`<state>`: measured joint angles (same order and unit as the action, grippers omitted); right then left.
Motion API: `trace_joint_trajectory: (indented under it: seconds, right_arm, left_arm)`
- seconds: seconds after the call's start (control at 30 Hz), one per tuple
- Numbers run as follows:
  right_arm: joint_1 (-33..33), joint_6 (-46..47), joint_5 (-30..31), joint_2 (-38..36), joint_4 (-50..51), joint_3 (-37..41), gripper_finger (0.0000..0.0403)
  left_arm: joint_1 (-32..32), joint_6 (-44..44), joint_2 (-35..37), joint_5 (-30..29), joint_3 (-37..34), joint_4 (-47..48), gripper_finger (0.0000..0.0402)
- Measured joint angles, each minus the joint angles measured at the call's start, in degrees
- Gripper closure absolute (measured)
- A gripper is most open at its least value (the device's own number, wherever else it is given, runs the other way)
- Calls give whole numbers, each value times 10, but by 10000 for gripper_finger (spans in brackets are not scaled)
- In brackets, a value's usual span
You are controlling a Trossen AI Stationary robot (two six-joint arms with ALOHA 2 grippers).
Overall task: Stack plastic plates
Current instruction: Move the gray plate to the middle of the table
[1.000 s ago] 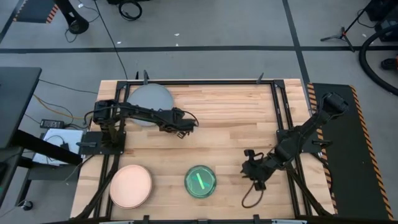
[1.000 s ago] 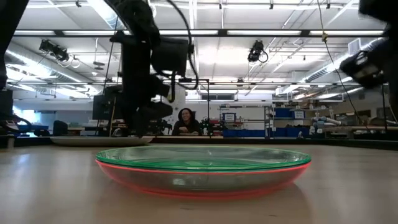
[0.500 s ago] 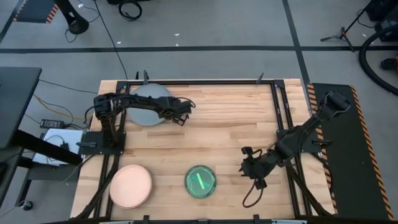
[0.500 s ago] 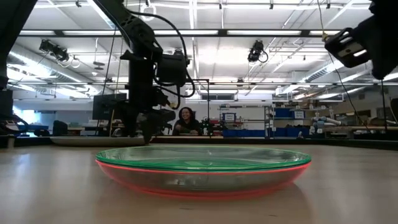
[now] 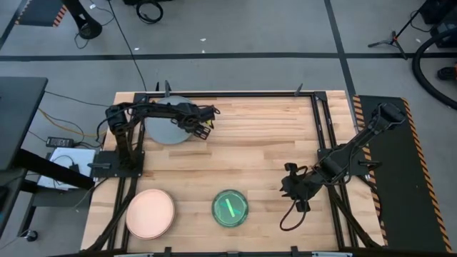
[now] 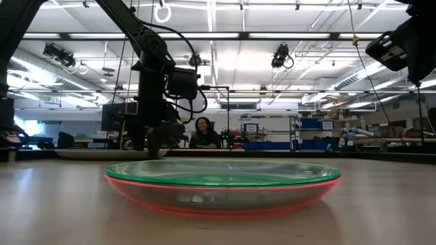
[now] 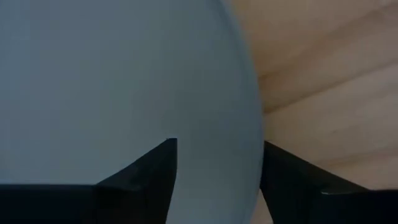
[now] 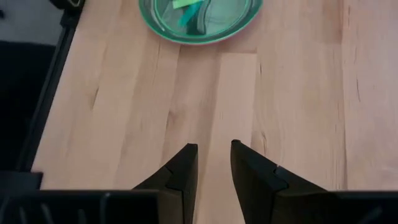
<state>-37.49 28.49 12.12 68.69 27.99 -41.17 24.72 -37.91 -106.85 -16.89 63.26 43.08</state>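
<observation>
A large grey plate [image 5: 166, 121] lies flat at the table's far left. My left gripper [image 5: 203, 121] stands open over its right rim [image 7: 252, 124], pointing down: one finger [image 7: 152, 171] above the plate's surface, the other [image 7: 292, 177] above the bare wood. Whether they touch the plate I cannot tell. A peach plate [image 5: 150, 213] lies near the front left. A translucent green plate [image 6: 221, 170] rests nested in a red one [image 6: 218, 203] at the front middle. My right gripper [image 8: 213, 163] hangs above bare wood right of that pair, fingers slightly apart, nothing between them.
A black metal frame [image 5: 314, 121] borders the wooden table. Bare wood [image 5: 264, 143] spans the middle and far right. A cable loop [image 5: 289, 218] hangs below my right arm. Beyond the table a person [image 6: 203, 133] sits in the room.
My left gripper has swung from the bare wood right of the grey plate toward the table's far edge and a little left, ending over the plate's right rim. My right gripper has risen slightly. The plates have stayed where they were.
</observation>
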Motion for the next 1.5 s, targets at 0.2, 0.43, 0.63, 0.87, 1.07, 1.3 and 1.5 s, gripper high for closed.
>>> trace_joint_trajectory:
  seconds: [0.2,0.43,0.63,0.87,1.07,1.3,1.5]
  right_arm:
    - [-6,16,12,1,-11,0,300]
    - [-8,16,-7,-6,-40,0,300]
    - [-12,24,-15,-9,-39,0,300]
    - [-11,29,-14,-10,-40,0,300]
    - [-11,9,-14,-10,-58,0,300]
    - [-11,-29,20,-10,-76,0,300]
    - [-15,-30,34,-10,-86,0,300]
  left_arm:
    - [-1,45,0,30,0,-14,258]
    - [-31,71,1,22,0,-67,381]
    - [-104,128,1,20,26,-176,378]
    - [-192,237,1,27,54,-268,385]
    - [-247,323,0,19,54,-266,380]
    - [-259,366,-1,1,54,-313,378]
    - [-255,464,-1,-36,53,-323,377]
